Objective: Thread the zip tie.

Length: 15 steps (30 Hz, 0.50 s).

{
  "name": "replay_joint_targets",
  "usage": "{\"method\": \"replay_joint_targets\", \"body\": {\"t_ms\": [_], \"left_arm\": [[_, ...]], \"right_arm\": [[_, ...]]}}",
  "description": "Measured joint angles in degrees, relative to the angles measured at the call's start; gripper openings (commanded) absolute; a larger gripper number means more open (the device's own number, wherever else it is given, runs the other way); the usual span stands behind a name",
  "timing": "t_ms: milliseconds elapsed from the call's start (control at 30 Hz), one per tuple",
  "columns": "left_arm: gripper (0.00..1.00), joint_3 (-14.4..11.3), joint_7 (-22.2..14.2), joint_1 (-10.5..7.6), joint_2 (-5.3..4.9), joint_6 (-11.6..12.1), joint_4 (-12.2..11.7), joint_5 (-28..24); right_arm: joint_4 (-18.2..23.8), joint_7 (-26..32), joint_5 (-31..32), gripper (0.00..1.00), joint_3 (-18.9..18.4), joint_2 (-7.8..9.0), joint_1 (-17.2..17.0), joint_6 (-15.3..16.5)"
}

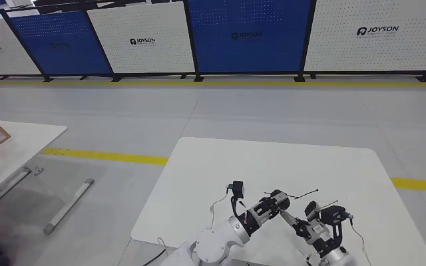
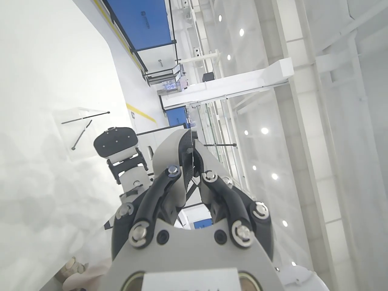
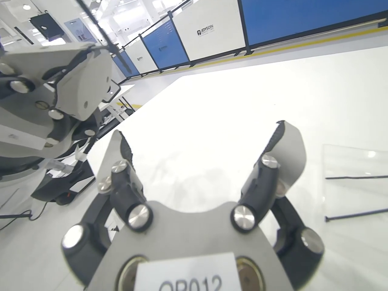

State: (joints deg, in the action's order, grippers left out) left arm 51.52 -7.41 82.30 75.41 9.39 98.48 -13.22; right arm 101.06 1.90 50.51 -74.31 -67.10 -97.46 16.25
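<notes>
We've got the left gripper (image 2: 191,145) clamped shut on the zip tie (image 2: 219,145), holding it up over the near part of the white table (image 1: 266,166). The tie is black, thin and straight. From the top view we see it point right and a touch far from the fingers. A small square head caps that outer end. In the right wrist view the strap shows fine ridges along its length, and a short stretch pokes out the other side of the closed jaws.

Over to the right gripper (image 3: 203,142): its jaws stand wide apart with nothing between them. It sits just right of the left gripper, well above the tabletop and apart from the held tie.

Near that open gripper, on the near right part of the table, we spot a clear sheet (image 3: 348,158). Two spare ties (image 3: 357,177) lie flat on it, black and thin like the held one, apart from each other.
</notes>
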Motion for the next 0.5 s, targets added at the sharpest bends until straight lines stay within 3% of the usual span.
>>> {"method": "replay_joint_targets", "body": {"t_ms": [100,233,500], "left_arm": [[0.0,-0.2,1.7,0.01,0.08,-0.3,0.0,1.2],[0.0,-0.5,5.9,-0.03,0.29,-1.2,-0.3,4.3],[0.0,-0.5,6.4,-0.03,0.32,-1.5,-0.4,4.6]], "right_arm": [[-0.2,-2.4,1.3,1.0,0.9,-0.3,0.0,-2.9],[-0.6,-1.0,0.6,1.0,1.5,-0.39,0.2,-2.6],[-0.6,-1.3,0.2,1.0,1.3,-0.43,0.4,-2.8]]}}
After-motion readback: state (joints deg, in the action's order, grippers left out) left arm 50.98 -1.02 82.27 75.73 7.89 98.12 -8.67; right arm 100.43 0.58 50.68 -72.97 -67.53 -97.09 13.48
